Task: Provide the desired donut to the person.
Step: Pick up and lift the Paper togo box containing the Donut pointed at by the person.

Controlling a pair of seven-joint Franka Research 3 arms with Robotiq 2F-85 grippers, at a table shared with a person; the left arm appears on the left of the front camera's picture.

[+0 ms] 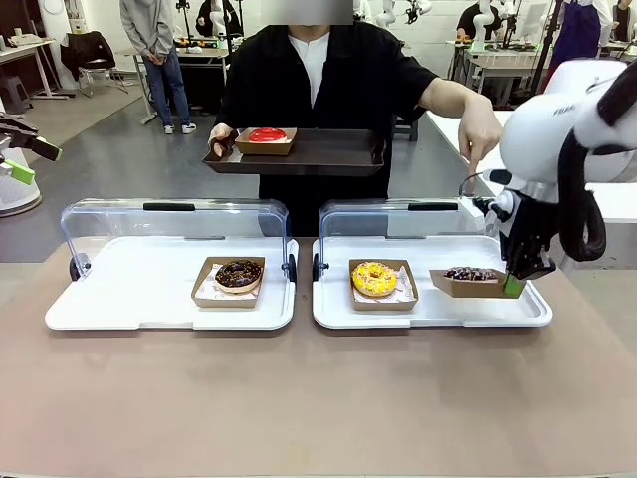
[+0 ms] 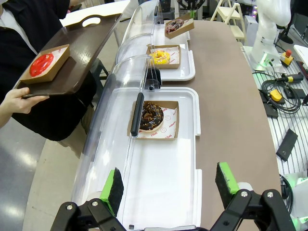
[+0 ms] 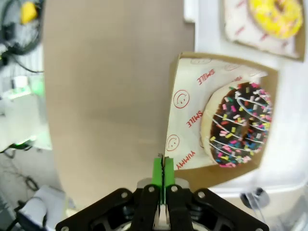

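Two white trays sit side by side on the table (image 1: 318,398), clear lids swung up at the far side.

- Left tray (image 1: 129,294): one chocolate donut (image 1: 238,274) in an open cardboard box, toward the tray's right end.
- Right tray (image 1: 438,315): yellow donut (image 1: 374,278) in its box at the left. To its right is the sprinkled donut (image 1: 468,273), dark icing with coloured sprinkles, in its own sprinkled donut box (image 1: 468,288).
- Right gripper (image 1: 514,285): claw pinched narrow, green pads pressed together on the rim of the sprinkled donut box at the end farthest from the yellow donut. From my right wrist camera the pads meet on the cardboard edge, beside the printed paper liner. In the left wrist view that box looks tilted. I cannot tell whether it is clear of the tray floor.
- Left gripper (image 2: 171,185): claw wide, nothing between the pads. It hangs raised out beyond the left end of the left tray, well apart from the chocolate donut.
- The person (image 1: 328,80) stands at the far side. One hand (image 1: 221,139) holds a dark serving tray (image 1: 328,151) carrying a red donut (image 1: 267,134) in a box. The other hand (image 1: 481,134) has its index finger pointing down, just beyond the right arm.
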